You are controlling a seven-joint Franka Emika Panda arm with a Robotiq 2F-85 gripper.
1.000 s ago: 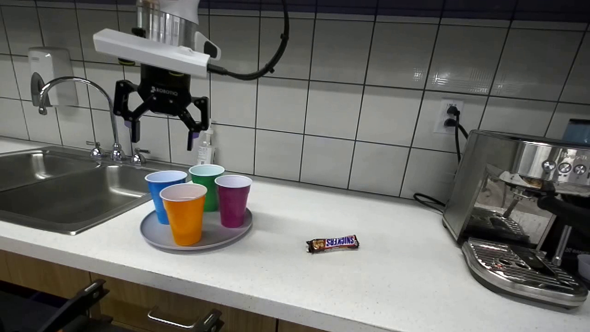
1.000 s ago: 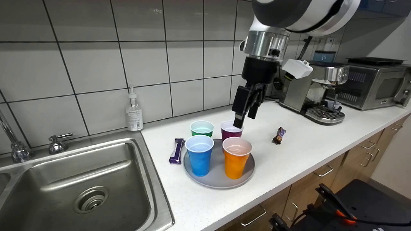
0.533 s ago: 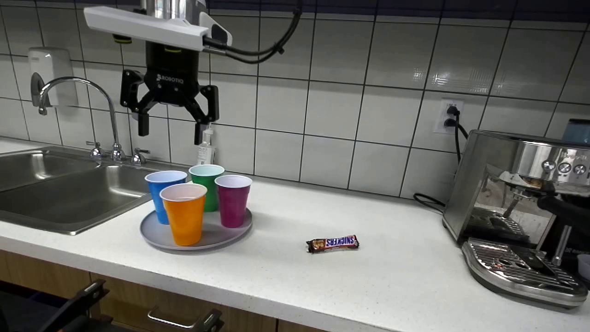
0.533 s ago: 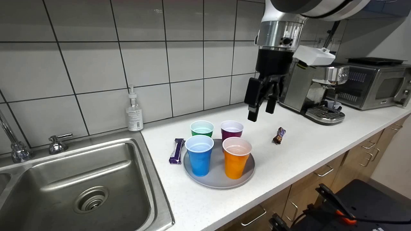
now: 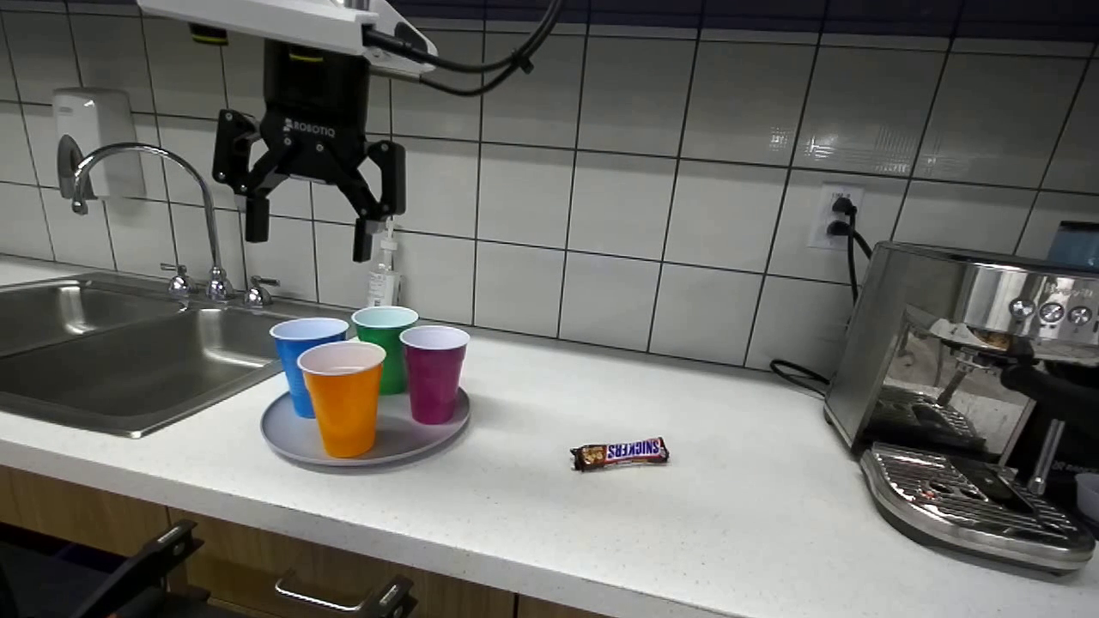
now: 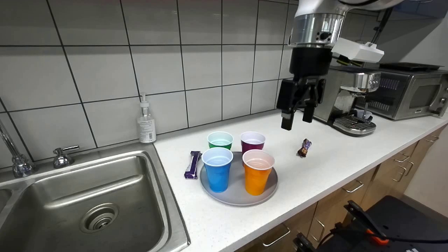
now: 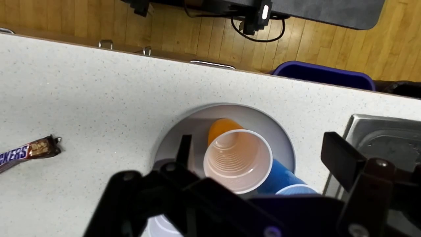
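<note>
My jaws are spread wide, gripping nothing, higher than the tapered plastic orange cup (image 6: 256, 178), blue cup (image 6: 217, 172), green cup (image 5: 394, 356) and maroon cup (image 5: 434, 378), upright on a round grey plate (image 6: 238, 198). They look easily tipped, so ample clearance should suit me here. The speckled white countertop (image 5: 687, 515) meets a stainless-steel sink (image 6: 167, 196) before a tiled wall (image 5: 532, 193).

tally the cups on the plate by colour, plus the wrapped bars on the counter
Blue cup: 1
Orange cup: 1
Green cup: 1
Purple cup: 1
Wrapped bars: 2 (Snickers bar, purple-wrapped bar)
Total: 6
</note>
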